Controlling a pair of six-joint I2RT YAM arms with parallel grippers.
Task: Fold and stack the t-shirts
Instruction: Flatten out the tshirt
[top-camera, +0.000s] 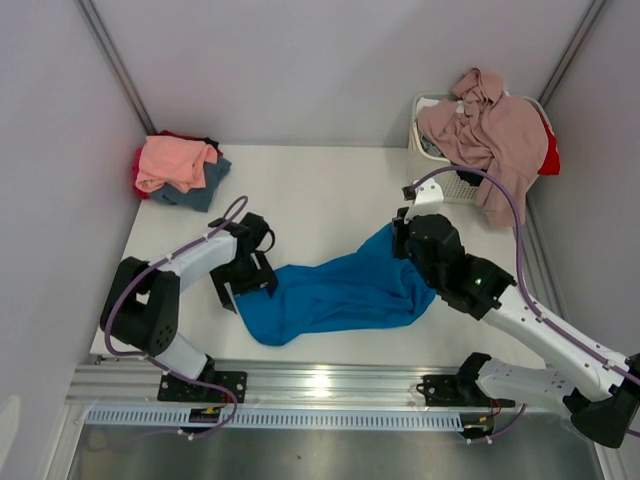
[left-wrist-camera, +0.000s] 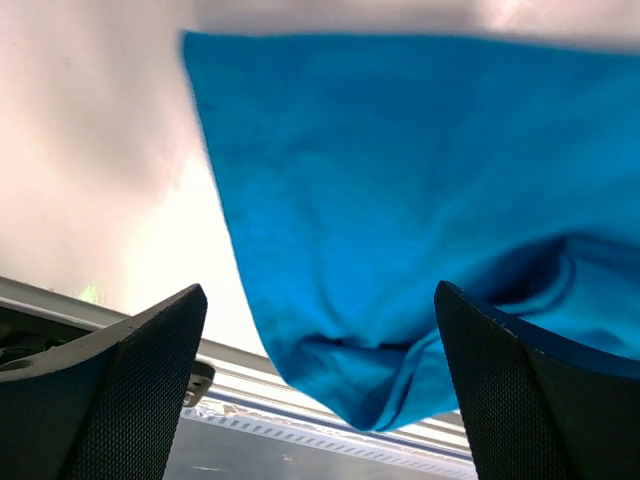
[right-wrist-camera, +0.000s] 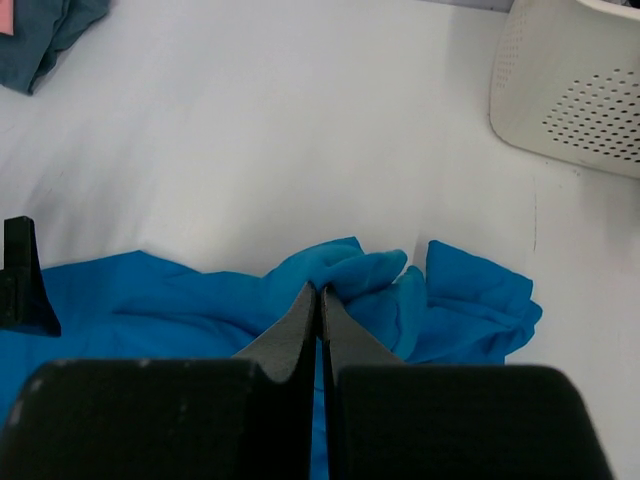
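Low in the frame's centre, the bright blue t-shirt (top-camera: 340, 295) lies crumpled across the table (top-camera: 320, 190). The left claw (left-wrist-camera: 318, 300) stands wide apart at the shirt's left end, gripping nothing. The right claw (right-wrist-camera: 320, 292) is pinched together on a bunched fold at the shirt's right end. Farther back, at upper left, a salmon pink t-shirt (top-camera: 175, 160) tops a small pile. At upper right, a mauve-pink t-shirt (top-camera: 500, 135) drapes over the white basket (top-camera: 432, 150).

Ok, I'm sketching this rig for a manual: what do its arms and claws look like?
The left arm and right arm pair white links with bulky black joints; a purple cable loops along each. The left claw and right claw are black, with tapered fingers faced in fine dotted texture.
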